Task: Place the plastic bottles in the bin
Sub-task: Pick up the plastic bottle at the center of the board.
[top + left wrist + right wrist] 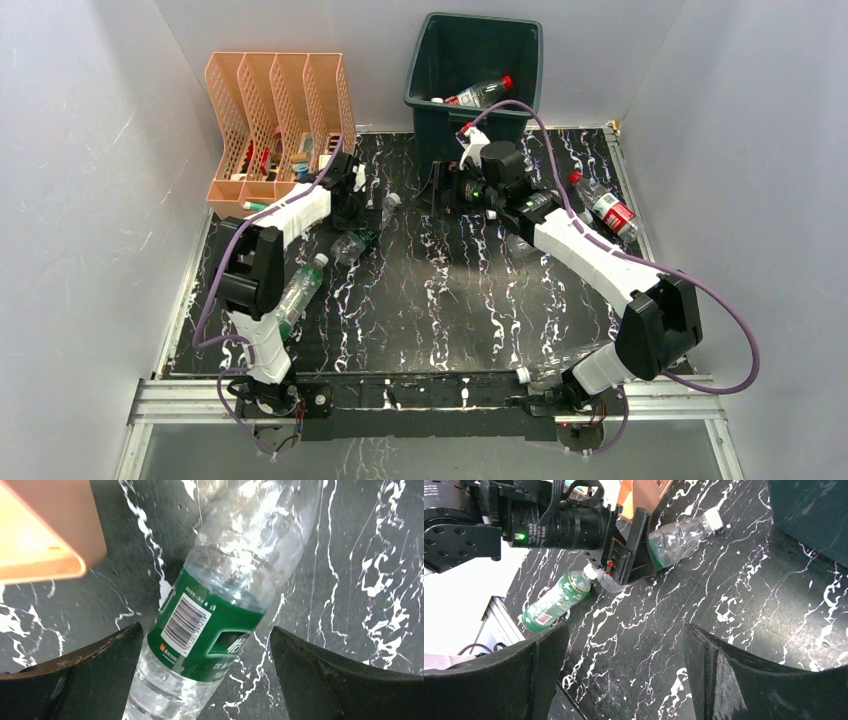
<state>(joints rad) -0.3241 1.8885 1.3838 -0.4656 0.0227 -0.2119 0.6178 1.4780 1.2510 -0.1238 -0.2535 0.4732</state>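
LEFT: gripper point(205, 635) spread wide, straddling green-label bottle point(235, 580) far left by organizer point(40, 545), lined up to pinch | RIGHT: gripper point(625, 630) open, empty, just before bin point(440, 125) | BIN: far centre, red-cap bottle point(480, 93) inside

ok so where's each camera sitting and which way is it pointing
Top: above and behind the bases, looking down the table toward the bin; left arm and right arm show whole.
Left wrist: on the left arm, looking down at a green-label bottle lying inside the open left tool.
Right wrist: on the right arm, looking across the table at the left arm; the open right tool frames the bottom.
Shared: both wrist views show that bottle.
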